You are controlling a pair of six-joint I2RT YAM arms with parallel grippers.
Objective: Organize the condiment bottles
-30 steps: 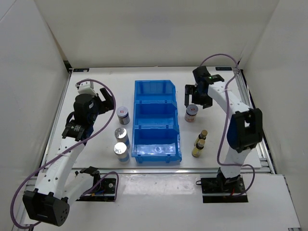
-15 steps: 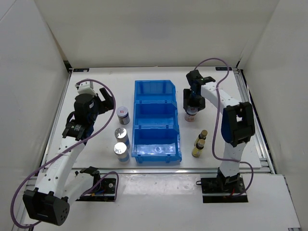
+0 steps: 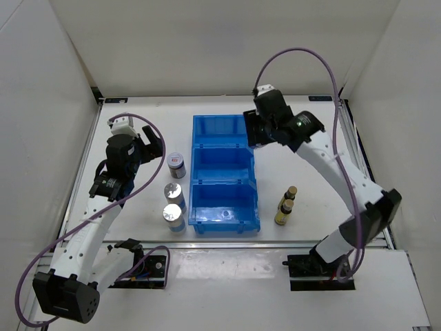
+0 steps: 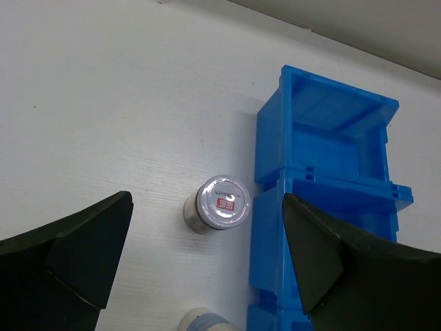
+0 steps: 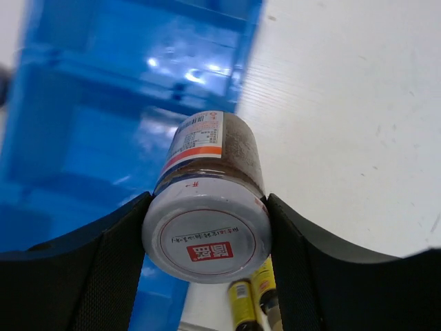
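The right claw (image 3: 256,131) is gripping a short jar (image 5: 207,207), its two black fingers (image 5: 96,276) pressing against the sides of the cap. The jar is showing a white cap with a small red square mark, a dark brown body, and a label banded in white and orange-red. It is hanging clear of the tabletop (image 3: 172,114), over the right wall of the blue bin (image 3: 224,183) beside the far compartment.

The left claw (image 3: 153,147) is hovering over the left side of the tabletop with its fingers (image 4: 76,255) spread wide and nothing between them. Below it, a second jar (image 4: 219,202) is standing upright just left of the bin, beside the middle compartment, and is wearing the same white cap with a red mark.

Nearer than that jar, two silver-capped shakers (image 3: 172,217) are standing upright one behind the other, just left of the bin's near compartment. On the right of the bin, two slim dark-amber bottles (image 3: 284,210) with yellow labels are standing close together, a little apart from the near compartment.
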